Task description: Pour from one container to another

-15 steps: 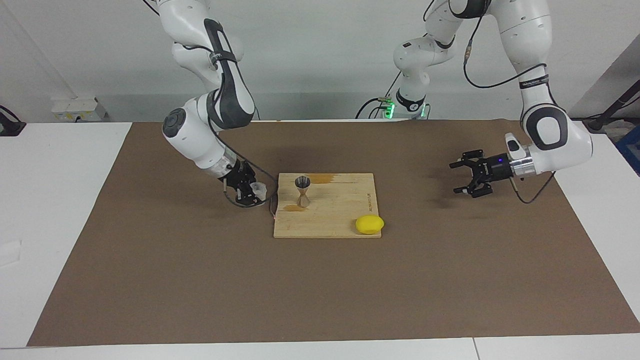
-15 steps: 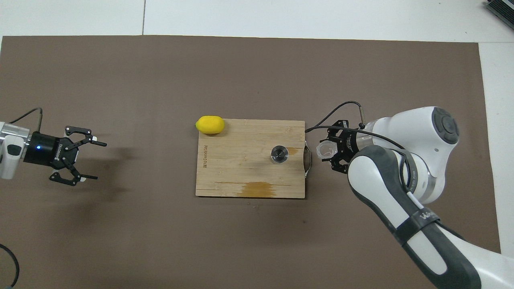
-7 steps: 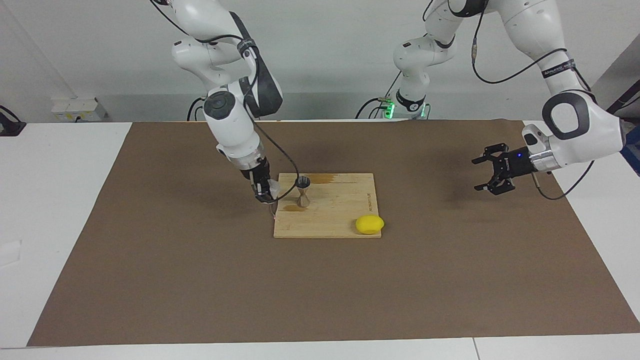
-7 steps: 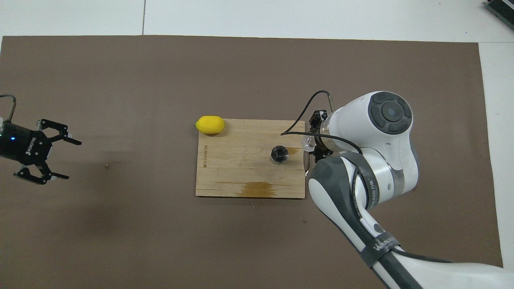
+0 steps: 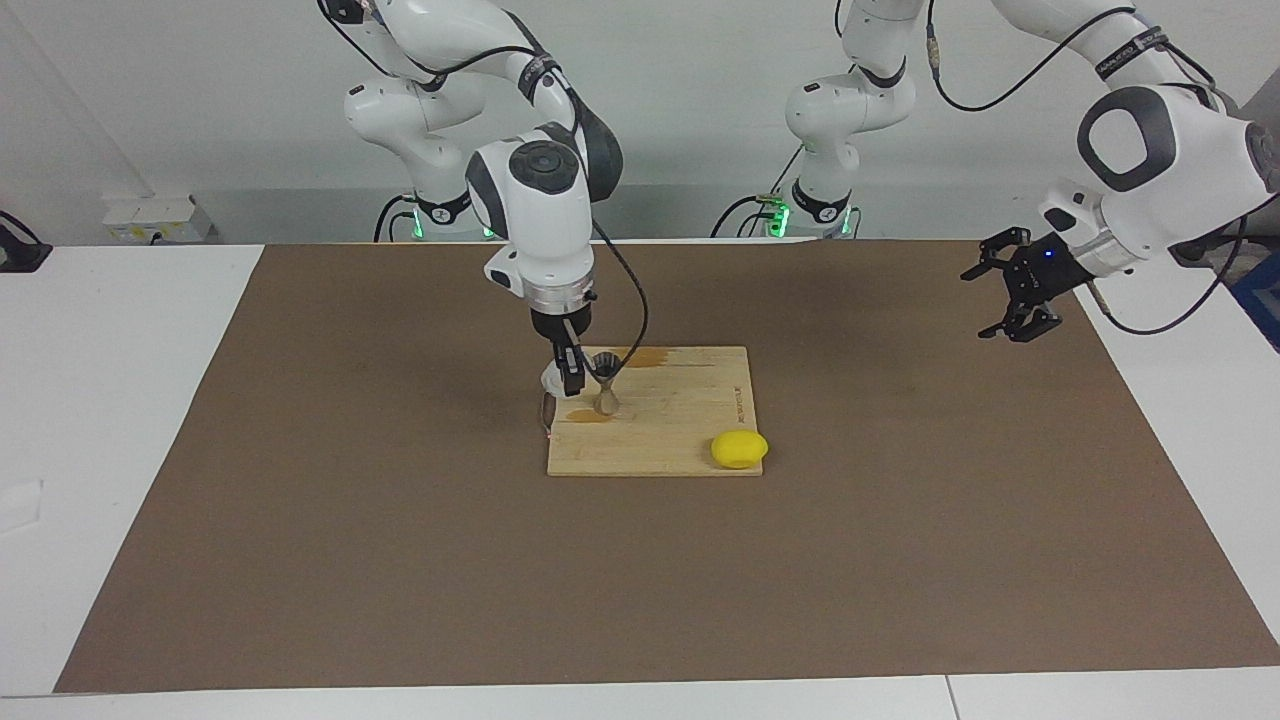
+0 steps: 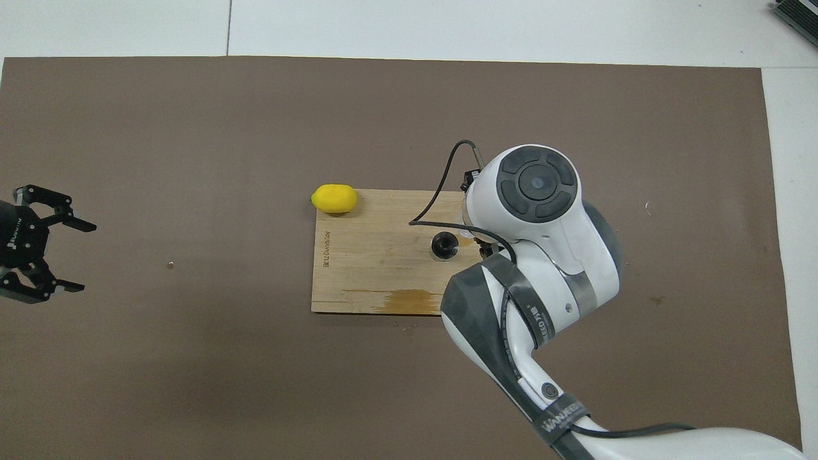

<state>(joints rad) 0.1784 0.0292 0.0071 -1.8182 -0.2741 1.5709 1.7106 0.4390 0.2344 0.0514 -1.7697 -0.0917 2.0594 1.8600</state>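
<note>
Clear cup [image 5: 552,379] gripped in the right end effector [image 5: 570,378] just beside the jigger [image 5: 605,384] on the cutting board [image 5: 680,420].

From overhead, the right arm's wrist covers its end effector and nearly all of the cup; only the jigger's dark mouth [image 6: 444,245] shows past it, near the board's edge toward the right arm's end of the table. In the facing view the cup is a pale blur at the closed fingers, over that same board edge, and its tilt cannot be made out. A lemon [image 5: 739,448] sits on the board corner farthest from the robots, toward the left arm's end. The left end effector [image 5: 1012,284] hangs with fingers spread and empty over the mat's edge, partly cut off overhead [image 6: 38,252].
</note>
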